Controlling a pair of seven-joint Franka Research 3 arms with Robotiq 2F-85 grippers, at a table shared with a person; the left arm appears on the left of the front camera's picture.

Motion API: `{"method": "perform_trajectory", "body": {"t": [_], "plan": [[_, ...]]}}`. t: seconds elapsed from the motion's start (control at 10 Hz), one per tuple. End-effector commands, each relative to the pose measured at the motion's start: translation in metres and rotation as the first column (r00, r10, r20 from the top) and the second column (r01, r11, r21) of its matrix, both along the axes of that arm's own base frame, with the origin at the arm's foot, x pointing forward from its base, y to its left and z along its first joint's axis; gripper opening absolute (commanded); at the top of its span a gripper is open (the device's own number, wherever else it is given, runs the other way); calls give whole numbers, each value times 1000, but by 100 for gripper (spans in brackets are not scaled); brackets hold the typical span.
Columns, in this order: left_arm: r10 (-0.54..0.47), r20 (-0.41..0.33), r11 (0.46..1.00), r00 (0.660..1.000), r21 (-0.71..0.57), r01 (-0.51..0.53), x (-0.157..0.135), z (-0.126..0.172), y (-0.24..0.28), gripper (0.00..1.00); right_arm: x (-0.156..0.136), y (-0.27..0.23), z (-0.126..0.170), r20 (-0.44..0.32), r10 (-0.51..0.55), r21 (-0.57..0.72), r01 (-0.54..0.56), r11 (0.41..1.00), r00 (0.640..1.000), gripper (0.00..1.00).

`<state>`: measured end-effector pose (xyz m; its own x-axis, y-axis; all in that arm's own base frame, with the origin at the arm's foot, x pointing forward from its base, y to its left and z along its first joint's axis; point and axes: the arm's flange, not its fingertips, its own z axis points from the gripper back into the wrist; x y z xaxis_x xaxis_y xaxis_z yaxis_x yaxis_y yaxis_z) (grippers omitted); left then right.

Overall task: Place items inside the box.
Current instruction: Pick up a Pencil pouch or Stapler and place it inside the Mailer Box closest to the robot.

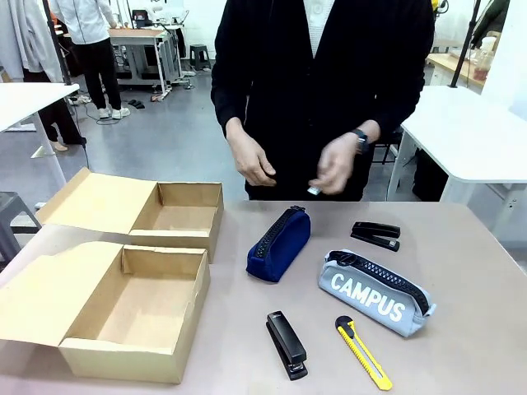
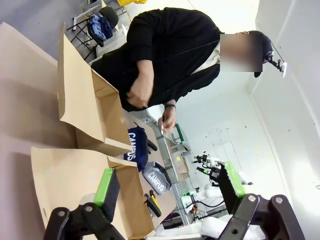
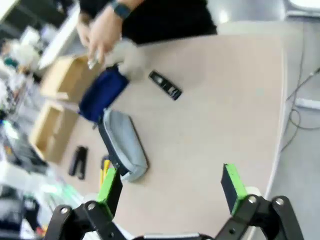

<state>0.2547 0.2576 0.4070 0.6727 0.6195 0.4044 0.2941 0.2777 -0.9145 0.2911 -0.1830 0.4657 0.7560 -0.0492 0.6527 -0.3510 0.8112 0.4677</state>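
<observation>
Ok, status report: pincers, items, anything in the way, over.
Left pincer open, empty; right pincer open, empty. Navy pouch, CAMPUS pouch, near stapler, far stapler, knife on table, none boxed. Person's hand holds small thing above far edge.

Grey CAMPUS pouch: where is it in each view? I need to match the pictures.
Front view: grey CAMPUS pouch, right of centre, near side of the table.
Left wrist view: pouch low centre.
Right wrist view: pouch left of centre.
Shared landmark: navy pouch next to it.
</observation>
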Motion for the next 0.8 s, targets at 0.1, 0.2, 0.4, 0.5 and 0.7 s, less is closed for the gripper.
{"method": "perform_trajectory", "body": {"t": [0.1, 0.2, 0.4, 0.5, 0.7], "plan": [[8, 33, 1000, 999, -1, -8, 0, 1, 0, 100, 43, 133, -52, -71, 275, -268, -283, 921, 959, 100], [8, 33, 1000, 999, -1, -8, 0, 1, 0, 100, 45, 156, -63, -89, 257, -324, -272, 906, 962, 100], [8, 33, 1000, 999, -1, -8, 0, 1, 0, 100, 74, 142, -25, -113, 288, -257, -308, 916, 951, 100], [8, 33, 1000, 999, -1, -8, 0, 1, 0, 100, 74, 142, -25, -113, 288, -257, -308, 916, 951, 100], [8, 33, 1000, 999, -1, -8, 0, 1, 0, 100, 98, 177, -34, -103, 419, -452, -417, 788, 902, 100]]}}
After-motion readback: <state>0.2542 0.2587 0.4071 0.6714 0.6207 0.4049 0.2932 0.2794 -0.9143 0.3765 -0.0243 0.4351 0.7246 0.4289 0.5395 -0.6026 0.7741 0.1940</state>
